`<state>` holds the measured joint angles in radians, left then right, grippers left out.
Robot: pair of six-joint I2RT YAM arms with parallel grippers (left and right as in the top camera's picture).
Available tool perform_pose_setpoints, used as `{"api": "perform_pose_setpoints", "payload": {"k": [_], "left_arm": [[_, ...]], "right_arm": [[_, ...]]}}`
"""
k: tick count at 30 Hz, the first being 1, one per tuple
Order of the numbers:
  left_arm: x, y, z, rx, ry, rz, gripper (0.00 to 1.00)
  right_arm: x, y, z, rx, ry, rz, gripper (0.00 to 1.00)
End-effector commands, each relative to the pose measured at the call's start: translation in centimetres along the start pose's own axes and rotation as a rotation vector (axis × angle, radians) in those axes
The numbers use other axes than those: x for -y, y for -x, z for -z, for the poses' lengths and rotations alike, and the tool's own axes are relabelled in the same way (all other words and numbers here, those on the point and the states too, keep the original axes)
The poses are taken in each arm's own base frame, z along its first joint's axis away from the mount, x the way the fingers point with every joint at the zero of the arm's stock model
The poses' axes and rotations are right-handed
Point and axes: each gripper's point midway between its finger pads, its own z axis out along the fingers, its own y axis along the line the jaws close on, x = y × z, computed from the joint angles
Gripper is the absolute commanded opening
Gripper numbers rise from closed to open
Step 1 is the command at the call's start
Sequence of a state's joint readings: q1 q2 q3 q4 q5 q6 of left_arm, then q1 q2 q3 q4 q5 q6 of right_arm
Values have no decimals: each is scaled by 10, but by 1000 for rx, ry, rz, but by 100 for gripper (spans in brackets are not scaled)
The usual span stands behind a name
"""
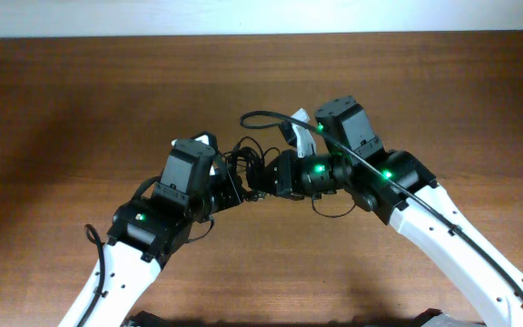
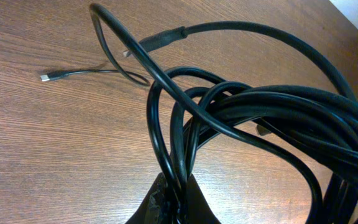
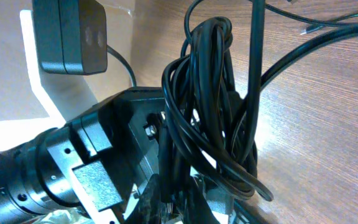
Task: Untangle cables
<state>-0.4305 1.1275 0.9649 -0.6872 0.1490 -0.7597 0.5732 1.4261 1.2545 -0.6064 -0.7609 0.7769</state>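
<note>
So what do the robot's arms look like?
The left arm and right arm have smooth white shells lower down and chunky black joints near the wrists. Green lights glow on them. A black camera box sits on each wrist, and a thick black cable runs along the right arm.

Left arm [image 1: 107,282]: white shell links, black joint housings, one green lamp [image 1: 140,217]. Black box camera [image 1: 187,168] on a white bracket [image 3: 42,93]. Wrist motor [image 3: 23,180] is a black ringed cylinder with small screws. Left gripper [image 2: 173,196]: matte black.
Right arm [image 1: 461,254]: white shell link, black joints, three green lamps [image 1: 388,174], thick black harness cable [image 1: 425,207] along the top.
</note>
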Motion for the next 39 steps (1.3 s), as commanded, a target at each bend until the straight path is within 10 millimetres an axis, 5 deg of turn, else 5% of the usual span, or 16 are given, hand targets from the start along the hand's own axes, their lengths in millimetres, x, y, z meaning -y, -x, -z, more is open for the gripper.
{"api": "perform_pose_setpoints", "payload": {"k": [1, 4, 8, 13, 16, 17, 19, 26, 31, 35, 37, 39], "left_arm": [[2, -2, 1, -9, -10, -38, 0], [2, -2, 1, -8, -10, -98, 0], [14, -12, 2, -63, -82, -107, 0], [45, -18, 7, -102, -252, -207, 0], [57, -26, 12, -125, -333, -342, 0], [55, -26, 11, -119, -327, -362, 0], [44, -19, 7, -89, -257, -358, 0], [36, -12, 5, -54, -203, -357, 0], [46, -7, 7, -25, -245, -392, 0], [52, -5, 8, -11, -270, -409, 0], [60, -9, 11, -27, -320, -440, 0], [66, -16, 14, -52, -373, -492, 0]], "right_arm": [[-16, -3, 1, -20, 59, -40, 4], [-13, 0, 0, -5, 45, -58, 4], [37, 30, -9, 146, -174, -108, 4], [71, 33, -31, 114, -254, -162, 4], [108, 44, -22, 206, -436, -188, 8], [107, 45, -21, 202, -437, -146, 34], [96, 44, -12, 205, -423, -79, 51], [32, 17, 83, 383, -411, 164, 70], [92, -10, 69, 200, -615, 57, 59], [108, -9, 49, 127, -633, 28, 43], [103, 2, 44, 147, -611, 95, 42], [98, 10, 42, 169, -592, 132, 30]]}}
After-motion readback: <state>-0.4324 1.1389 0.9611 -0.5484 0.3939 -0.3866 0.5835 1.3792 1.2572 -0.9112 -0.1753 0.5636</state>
